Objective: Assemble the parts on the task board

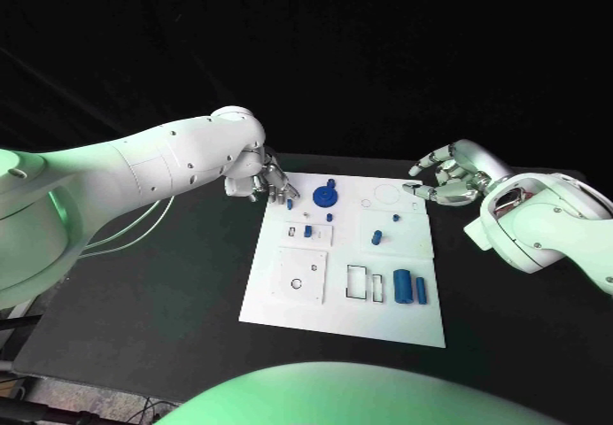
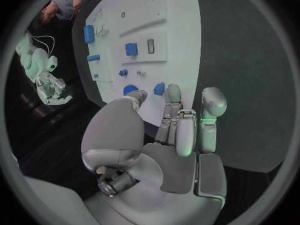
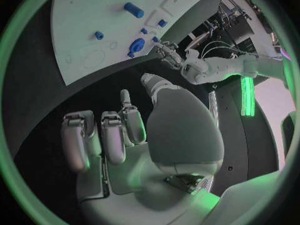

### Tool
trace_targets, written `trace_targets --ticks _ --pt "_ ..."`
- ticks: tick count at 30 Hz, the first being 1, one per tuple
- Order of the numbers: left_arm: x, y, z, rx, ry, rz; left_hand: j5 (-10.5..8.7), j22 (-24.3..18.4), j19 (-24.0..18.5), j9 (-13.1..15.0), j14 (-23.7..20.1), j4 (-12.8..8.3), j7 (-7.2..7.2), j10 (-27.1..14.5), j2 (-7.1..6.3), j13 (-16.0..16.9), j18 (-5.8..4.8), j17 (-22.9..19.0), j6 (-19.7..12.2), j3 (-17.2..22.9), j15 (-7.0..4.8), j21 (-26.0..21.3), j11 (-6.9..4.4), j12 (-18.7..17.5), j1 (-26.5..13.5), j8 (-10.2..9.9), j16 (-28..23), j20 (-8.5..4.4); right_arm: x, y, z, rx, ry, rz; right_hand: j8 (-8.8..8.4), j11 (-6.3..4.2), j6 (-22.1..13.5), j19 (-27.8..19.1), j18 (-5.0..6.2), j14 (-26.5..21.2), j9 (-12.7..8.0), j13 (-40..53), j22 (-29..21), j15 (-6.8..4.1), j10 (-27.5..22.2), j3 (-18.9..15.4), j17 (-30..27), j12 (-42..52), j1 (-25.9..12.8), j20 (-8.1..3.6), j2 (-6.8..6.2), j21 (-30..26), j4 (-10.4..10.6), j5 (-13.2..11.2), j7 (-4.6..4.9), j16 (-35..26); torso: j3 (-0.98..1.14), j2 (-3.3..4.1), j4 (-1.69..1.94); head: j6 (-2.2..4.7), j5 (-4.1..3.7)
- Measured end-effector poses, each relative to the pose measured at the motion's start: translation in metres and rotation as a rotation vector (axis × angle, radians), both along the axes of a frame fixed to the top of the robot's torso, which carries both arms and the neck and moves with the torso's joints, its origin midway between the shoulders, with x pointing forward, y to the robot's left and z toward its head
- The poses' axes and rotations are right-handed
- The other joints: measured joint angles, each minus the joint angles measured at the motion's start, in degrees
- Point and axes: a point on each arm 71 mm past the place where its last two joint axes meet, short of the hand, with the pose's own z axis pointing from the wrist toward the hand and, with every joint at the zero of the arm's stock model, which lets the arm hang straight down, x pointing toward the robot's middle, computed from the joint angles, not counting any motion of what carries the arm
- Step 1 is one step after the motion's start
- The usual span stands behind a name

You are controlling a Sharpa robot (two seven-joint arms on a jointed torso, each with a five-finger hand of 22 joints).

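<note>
Now the white task board [image 1: 288, 292] is lying mid-desk on the black desk [image 1: 153, 328] against a dark room, carrying blue parts [image 1: 402, 285] near its right edge and far end, while the left hand [image 1: 268, 184] is hovering empty-fingered at its far left corner and the right hand [image 1: 447, 177], loosely spread and empty, is hanging off its far right corner.
</note>
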Motion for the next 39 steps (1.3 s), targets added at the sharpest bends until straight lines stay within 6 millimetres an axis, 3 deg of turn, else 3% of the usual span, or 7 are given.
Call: trace_targets --ticks 21,22,24,26,33,37,39 --pt "0.0002 -0.0012 -0.0031 0.0 0.002 0.003 -0.89 0.0 0.0 -0.3 0.0 0.1 -0.4 0.0 0.55 -0.5 0.0 0.0 0.8 1.9 0.0 0.0 0.0 0.5 2.1 1.2 0.0 0.0 0.0002 0.0007 -0.0003 0.0 0.0 0.001 0.0 0.0 0.0 0.0 0.0 0.0 0.0 0.0 0.0 0.0 0.0 0.0 0.0 0.0 0.0 0.0 0.0 0.0 0.0 0.0 0.0 0.0 0.01 -0.01 0.04 -0.01 -0.01" --pt "0.0003 -0.0013 -0.0031 0.0 0.002 0.003 -1.67 0.0 0.0 -0.3 0.0 0.1 -0.4 -0.1 1.02 -0.7 0.0 0.0 0.8 2.5 0.0 0.0 -0.11 0.5 2.5 1.5 0.0 0.0 0.0002 0.0007 -0.0004 0.0 0.001 0.0 0.16 0.0 0.0 0.0 0.0 0.0 0.0 0.0 0.0 0.0 0.0 0.0 0.0 0.0 0.0 0.0 0.0 0.0 0.0 0.2 0.0 0.0 0.01 -0.01 0.04 -0.01 -0.01" --pt "0.0004 -0.0013 -0.003 -0.001 0.0 0.004 -5.14 0.0 0.0 -0.5 0.0 0.1 -0.4 -0.2 1.38 -1.0 0.0 0.0 0.8 4.1 -0.03 -0.3 -0.21 0.8 4.0 2.1 0.0 0.0 0.0003 0.0007 -0.0005 0.0 0.001 0.0 0.23 0.0 0.0 0.0 0.0 0.0 0.1 0.0 0.0 0.0 0.0 0.0 0.0 0.0 0.0 0.0 0.0 0.0 0.0 0.3 0.0 0.0 0.01 -0.01 0.04 -0.01 -0.01" --pt "0.0005 -0.0014 -0.003 -0.002 -0.001 0.004 -6.72 0.0 0.1 -0.6 0.2 0.0 -0.4 -0.2 1.61 -1.2 0.0 0.0 0.8 5.0 -0.21 -0.3 -0.2 0.8 4.7 2.4 0.0 -0.12 0.0003 0.0007 -0.0006 0.0 0.001 0.0 0.23 0.0 0.0 0.0 0.0 0.0 0.1 0.0 0.0 0.0 0.0 0.0 0.0 0.0 0.0 0.0 0.0 0.0 0.0 0.3 0.0 0.0 0.01 -0.01 0.04 -0.01 -0.02" --pt "0.0009 -0.0019 -0.0026 -0.008 -0.009 0.006 -9.45 0.0 0.2 -0.9 0.0 -0.1 -0.4 0.0 1.43 -1.8 0.0 0.0 0.8 8.7 -0.42 -0.5 -0.42 1.1 7.0 3.4 0.0 -0.21 0.0003 0.001 -0.0008 0.0 0.001 0.0 0.23 0.0 0.0 0.0 0.0 0.0 0.1 0.0 0.0 0.0 0.0 0.0 0.0 0.0 0.0 0.0 0.0 0.0 0.0 0.3 0.0 0.0 0.0 -0.01 0.06 -0.01 -0.01" --pt "0.001 -0.0025 -0.0025 -0.012 -0.011 0.005 -13.09 0.0 0.2 -1.4 0.0 -0.1 -0.62 0.0 1.05 -2.4 0.0 0.0 0.6 11.6 -0.42 -0.9 -0.42 1.3 7.8 4.2 0.0 -0.21 0.0003 0.001 -0.001 0.0 0.002 0.0 0.23 0.0 0.0 0.0 0.0 0.0 0.1 0.0 0.0 0.0 0.0 0.0 0.0 0.0 0.0 0.0 0.0 0.0 0.0 0.3 0.0 0.0 -0.01 -0.01 0.04 -0.01 0.04" --pt "0.0011 -0.0028 -0.0025 -0.013 -0.011 0.004 -13.54 0.0 0.2 -1.4 0.0 -0.2 -0.62 0.0 1.05 -2.5 0.0 0.0 0.6 12.1 -0.42 -0.9 -0.42 1.3 7.8 4.2 0.2 -0.21 0.0003 0.001 -0.001 0.0 0.002 0.0 0.23 0.0 0.0 0.0 0.0 0.0 0.1 0.0 0.0 0.0 0.0 0.0 0.0 0.0 0.0 0.0 0.0 0.0 0.0 0.3 0.0 0.0 -0.01 -0.01 0.04 -0.01 0.07"
